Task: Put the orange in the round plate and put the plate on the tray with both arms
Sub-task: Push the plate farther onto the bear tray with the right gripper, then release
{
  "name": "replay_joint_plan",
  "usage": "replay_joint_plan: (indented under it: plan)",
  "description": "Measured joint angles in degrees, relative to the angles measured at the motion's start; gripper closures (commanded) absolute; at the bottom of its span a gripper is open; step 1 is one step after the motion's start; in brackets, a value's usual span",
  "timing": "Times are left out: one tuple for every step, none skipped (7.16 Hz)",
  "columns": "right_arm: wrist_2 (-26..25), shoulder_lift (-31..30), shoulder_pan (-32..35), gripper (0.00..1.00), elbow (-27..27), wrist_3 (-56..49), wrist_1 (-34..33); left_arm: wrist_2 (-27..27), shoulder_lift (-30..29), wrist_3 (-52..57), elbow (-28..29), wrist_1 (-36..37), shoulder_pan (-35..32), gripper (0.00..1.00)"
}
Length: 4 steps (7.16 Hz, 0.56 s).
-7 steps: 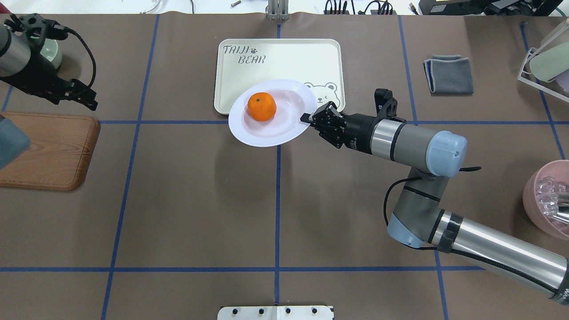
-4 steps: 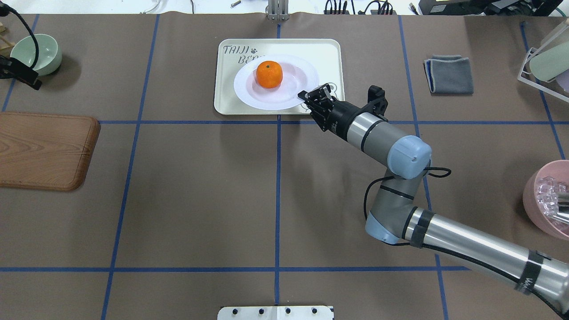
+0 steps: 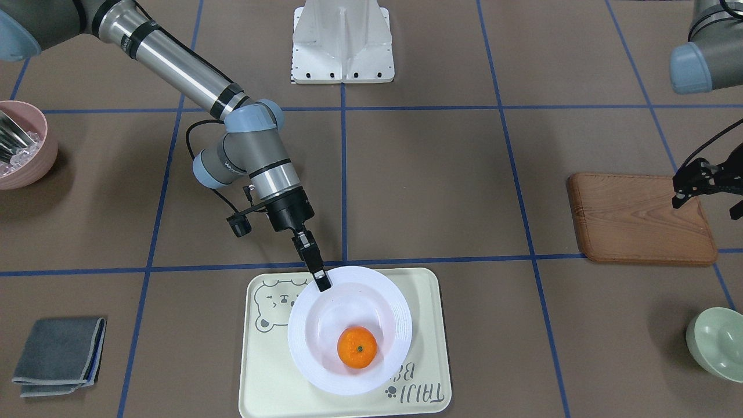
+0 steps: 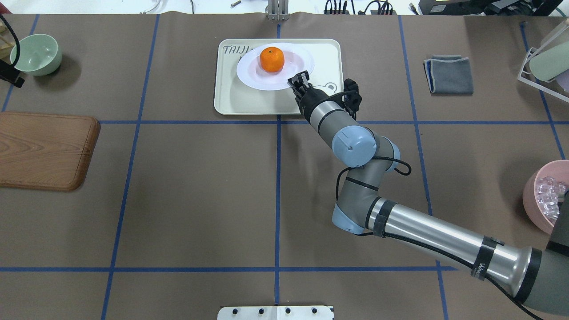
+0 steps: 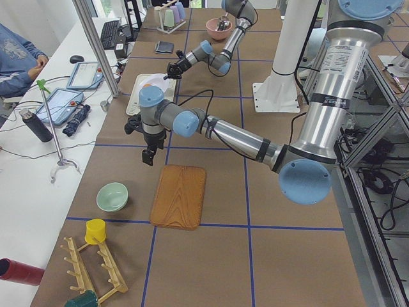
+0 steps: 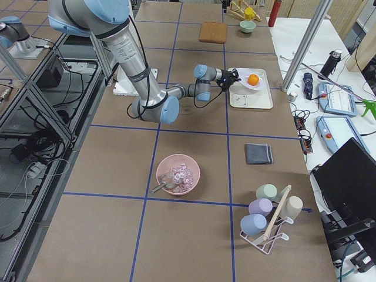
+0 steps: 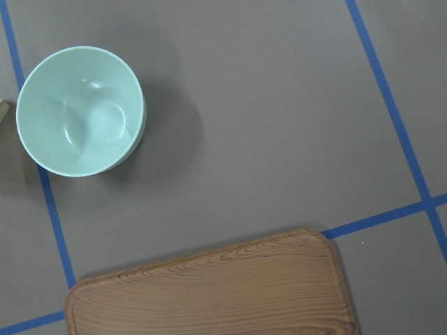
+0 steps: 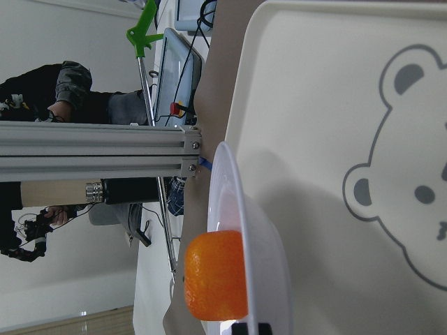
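The orange [image 4: 272, 59] lies in the round plate [image 4: 253, 73], a glossy white dish. My right gripper [image 4: 298, 81] is shut on the plate's rim nearest the robot and holds it slightly raised over the cream bear tray [image 4: 266, 102]. In the front-facing view the gripper [image 3: 322, 284] pinches the rim and the orange [image 3: 357, 347] sits in the plate's far half. The right wrist view shows the plate edge-on with the orange [image 8: 215, 276] above the tray [image 8: 335, 105]. My left gripper [image 3: 707, 206] hangs open and empty over the wooden board's outer end.
A brown wooden board [image 4: 44, 149] and a pale green bowl [image 4: 35, 53] lie at the left. A folded grey cloth [image 4: 449, 73], a cup rack [image 4: 544, 58] and a pink bowl [image 4: 546, 195] are at the right. A seated person [image 5: 19, 51] is beyond the table.
The right arm carried the plate with the orange away from the robot, from the tray's near edge to over the tray. The left arm drew back to the left edge.
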Motion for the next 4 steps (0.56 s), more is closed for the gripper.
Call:
replay_joint_plan:
  plan:
    - [-0.67,0.76,-0.23,0.59,-1.43,0.17,-0.7,0.0,-0.01,0.01,-0.15,0.02,-0.12,0.02]
    - [-0.96,1.17,-0.39,0.01,-2.13,0.26,-0.95,0.0,-0.03,0.02,-0.33,0.03,-0.32,0.02]
    - [-1.09,1.39,-0.43,0.0,-2.36,0.29,-1.05,0.0,-0.06,0.02,-0.43,0.04,-0.61,0.02]
    - [-1.13,1.33,-0.61,0.0,-2.27,0.28,-1.11,0.0,-0.09,0.02,-0.45,0.04,-0.86,0.02]
